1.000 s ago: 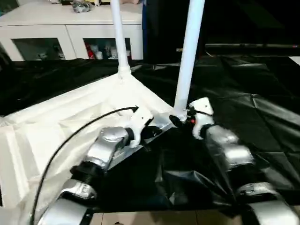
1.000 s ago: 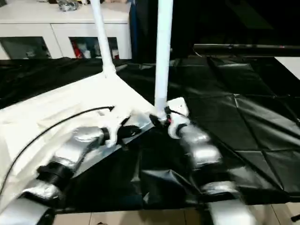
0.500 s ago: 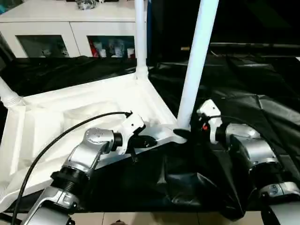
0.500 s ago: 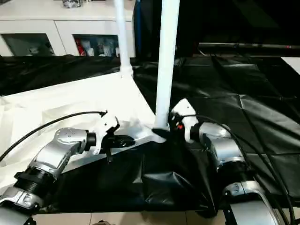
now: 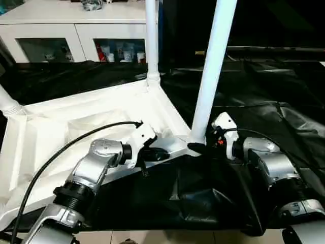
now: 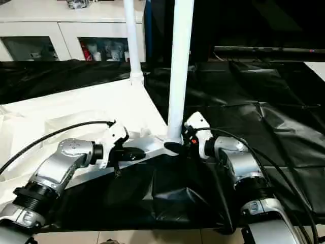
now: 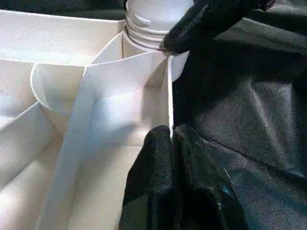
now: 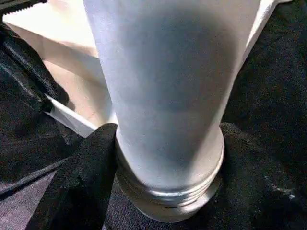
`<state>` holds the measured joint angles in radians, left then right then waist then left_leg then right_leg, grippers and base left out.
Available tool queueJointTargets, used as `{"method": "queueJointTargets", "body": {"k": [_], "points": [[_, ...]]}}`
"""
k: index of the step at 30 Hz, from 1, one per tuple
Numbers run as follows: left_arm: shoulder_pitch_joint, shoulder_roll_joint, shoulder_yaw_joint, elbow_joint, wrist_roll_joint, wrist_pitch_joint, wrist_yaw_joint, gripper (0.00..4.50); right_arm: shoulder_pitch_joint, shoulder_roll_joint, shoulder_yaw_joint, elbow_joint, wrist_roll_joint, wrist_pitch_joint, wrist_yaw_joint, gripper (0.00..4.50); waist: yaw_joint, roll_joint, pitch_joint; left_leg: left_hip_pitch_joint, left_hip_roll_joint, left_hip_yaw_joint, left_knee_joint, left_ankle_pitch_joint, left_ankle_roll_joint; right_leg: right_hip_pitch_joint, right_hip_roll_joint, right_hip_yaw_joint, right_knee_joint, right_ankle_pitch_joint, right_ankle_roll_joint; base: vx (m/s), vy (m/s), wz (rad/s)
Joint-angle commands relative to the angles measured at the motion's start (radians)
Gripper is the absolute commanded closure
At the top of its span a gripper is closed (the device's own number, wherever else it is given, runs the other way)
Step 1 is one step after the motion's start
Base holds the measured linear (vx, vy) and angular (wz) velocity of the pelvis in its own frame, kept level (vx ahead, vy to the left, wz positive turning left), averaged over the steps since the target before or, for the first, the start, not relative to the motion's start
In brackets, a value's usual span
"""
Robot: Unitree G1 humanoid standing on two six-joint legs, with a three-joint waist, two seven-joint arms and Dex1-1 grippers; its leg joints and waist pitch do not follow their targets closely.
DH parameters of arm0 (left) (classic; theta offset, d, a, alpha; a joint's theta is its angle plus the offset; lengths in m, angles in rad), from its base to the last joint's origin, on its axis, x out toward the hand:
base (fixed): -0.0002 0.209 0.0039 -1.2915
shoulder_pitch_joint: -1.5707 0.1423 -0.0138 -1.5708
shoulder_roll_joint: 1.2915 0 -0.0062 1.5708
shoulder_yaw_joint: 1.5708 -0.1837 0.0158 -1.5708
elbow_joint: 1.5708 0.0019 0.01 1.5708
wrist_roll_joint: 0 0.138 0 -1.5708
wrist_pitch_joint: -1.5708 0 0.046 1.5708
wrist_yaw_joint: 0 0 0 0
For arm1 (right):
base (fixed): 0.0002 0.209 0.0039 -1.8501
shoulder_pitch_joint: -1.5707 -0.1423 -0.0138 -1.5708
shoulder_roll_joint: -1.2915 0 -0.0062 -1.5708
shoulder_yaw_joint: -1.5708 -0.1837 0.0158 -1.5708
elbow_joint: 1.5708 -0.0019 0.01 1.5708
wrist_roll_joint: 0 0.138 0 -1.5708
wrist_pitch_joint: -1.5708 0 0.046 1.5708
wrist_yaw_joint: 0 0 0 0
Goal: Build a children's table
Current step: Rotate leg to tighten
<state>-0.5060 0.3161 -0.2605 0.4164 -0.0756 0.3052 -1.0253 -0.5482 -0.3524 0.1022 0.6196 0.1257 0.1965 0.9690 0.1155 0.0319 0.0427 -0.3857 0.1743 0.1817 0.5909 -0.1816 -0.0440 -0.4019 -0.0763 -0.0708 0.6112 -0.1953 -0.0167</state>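
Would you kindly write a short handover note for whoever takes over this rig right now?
Left hand: shut on the rim of the upside-down tabletop, steadying it on the black sheet.
Right hand: fingers on both sides of the near corner leg, at its threaded base.
Done: far corner leg stands upright in its socket; a third leg sits at the left corner.
Left: seat the near leg fully, check the remaining corner, then turn the table over.
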Motion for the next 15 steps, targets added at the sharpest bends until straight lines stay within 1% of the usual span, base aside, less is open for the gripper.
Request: {"method": "queueJointTargets", "body": {"k": [1,2,3,4,5,6,7,8,9,10,11,13,14,15], "points": [[0.015,-0.002,-0.019,0.002,0.01,0.023,0.0,4.5,0.013,0.029,-0.003,-0.027,0.034,0.023,0.0,1.73,0.003,-0.013,-0.063,0.017,0.06,-0.019,-0.062,-0.126,0.081,0.052,-0.08,0.048,-0.063,-0.108,-0.237,0.0,0.0,0.0],[0.014,-0.005,-0.02,0.004,0.012,0.028,0.008,4.5,0.017,0.037,-0.009,-0.026,0.036,0.025,-0.015,1.73,0.003,-0.012,-0.063,0.016,0.06,-0.019,-0.062,-0.124,0.082,0.051,-0.079,0.048,-0.063,-0.104,-0.239,0.0,0.0,0.0],[0.006,-0.024,-0.017,0.024,0.027,0.037,0.054,4.5,0.009,0.072,-0.035,0.011,0.027,0.027,-0.122,1.73,0.003,-0.012,-0.062,0.017,0.061,-0.02,-0.063,-0.127,0.081,0.051,-0.08,0.047,-0.064,-0.109,-0.238,0.0,0.0,0.0],[-0.004,-0.045,-0.013,0.046,0.042,0.043,0.103,4.5,0.002,0.107,-0.061,0.047,0.017,0.026,-0.227,1.73,-0.002,-0.009,-0.06,0.017,0.06,-0.02,-0.065,-0.13,0.069,0.047,-0.082,0.05,-0.066,-0.124,-0.239,0.0,0.0,0.0],[-0.015,-0.066,-0.009,0.069,0.051,0.048,0.144,4.5,-0.004,0.138,-0.083,0.081,0.003,0.015,-0.336,1.73,-0.007,-0.006,-0.055,0.019,0.058,-0.022,-0.071,-0.176,0.045,0.045,-0.084,0.05,-0.075,-0.195,-0.228,0.0,0.0,0.0],[-0.026,-0.086,-0.004,0.092,0.059,0.051,0.184,4.5,-0.01,0.169,-0.107,0.11,-0.006,0.009,-0.443,1.73,-0.007,-0.006,-0.054,0.026,0.059,-0.023,-0.074,-0.206,0.027,0.044,-0.084,0.048,-0.082,-0.242,-0.217,0.0,0.0,0.0],[-0.049,-0.124,0.005,0.132,0.071,0.048,0.254,4.5,-0.015,0.216,-0.145,0.142,-0.003,0.002,-0.584,1.73,-0.015,-0.004,-0.049,0.029,0.056,-0.023,-0.078,-0.257,0.002,0.038,-0.083,0.05,-0.09,-0.319,-0.196,0.0,0.0,0.0],[-0.057,-0.137,0.007,0.144,0.075,0.047,0.275,4.5,-0.016,0.232,-0.155,0.151,-0.003,-0.002,-0.628,1.73,-0.017,-0.002,-0.048,0.033,0.058,-0.026,-0.081,-0.283,-0.014,0.037,-0.085,0.05,-0.094,-0.356,-0.186,0.0,0.0,0.0],[-0.075,-0.165,0.01,0.169,0.081,0.042,0.319,4.5,-0.015,0.268,-0.165,0.158,-0.01,-0.014,-0.702,1.73,-0.022,-0.003,-0.045,0.034,0.056,-0.031,-0.086,-0.325,-0.034,0.038,-0.085,0.047,-0.1,-0.412,-0.161,0.0,0.0,0.0],[-0.08,-0.173,0.011,0.175,0.083,0.04,0.331,4.5,-0.014,0.278,-0.165,0.158,-0.014,-0.017,-0.717,1.73,-0.024,-0.002,-0.043,0.042,0.056,-0.032,-0.088,-0.37,-0.043,0.031,-0.085,0.048,-0.109,-0.459,-0.137,0.0,0.0,0.0],[-0.096,-0.194,0.007,0.194,0.089,0.029,0.356,4.5,-0.014,0.313,-0.157,0.154,-0.03,-0.037,-0.751,1.73,-0.027,0.001,-0.038,0.045,0.055,-0.035,-0.09,-0.42,-0.048,0.027,-0.085,0.047,-0.117,-0.504,-0.121,0.0,0.0,0.0],[-0.105,-0.204,-0.001,0.201,0.095,0.018,0.358,4.5,-0.016,0.336,-0.149,0.149,-0.038,-0.049,-0.758,1.73,-0.029,0.0,-0.04,0.051,0.052,-0.038,-0.092,-0.458,-0.048,0.025,-0.087,0.047,-0.124,-0.548,-0.096,0.0,0.0,0.0],[-0.108,-0.207,-0.005,0.203,0.097,0.009,0.355,4.5,-0.017,0.344,-0.138,0.145,-0.041,-0.054,-0.743,1.73,-0.028,-0.001,-0.043,0.05,0.054,-0.039,-0.092,-0.449,-0.047,0.028,-0.089,0.048,-0.124,-0.539,-0.093,0.0,0.0,0.0],[-0.112,-0.211,-0.007,0.206,0.1,0.002,0.349,4.5,-0.02,0.354,-0.123,0.142,-0.051,-0.075,-0.729,1.73,-0.027,0.002,-0.048,0.042,0.056,-0.04,-0.097,-0.408,-0.04,0.037,-0.088,0.049,-0.118,-0.477,-0.098,0.0,0.0,0.0]]}}
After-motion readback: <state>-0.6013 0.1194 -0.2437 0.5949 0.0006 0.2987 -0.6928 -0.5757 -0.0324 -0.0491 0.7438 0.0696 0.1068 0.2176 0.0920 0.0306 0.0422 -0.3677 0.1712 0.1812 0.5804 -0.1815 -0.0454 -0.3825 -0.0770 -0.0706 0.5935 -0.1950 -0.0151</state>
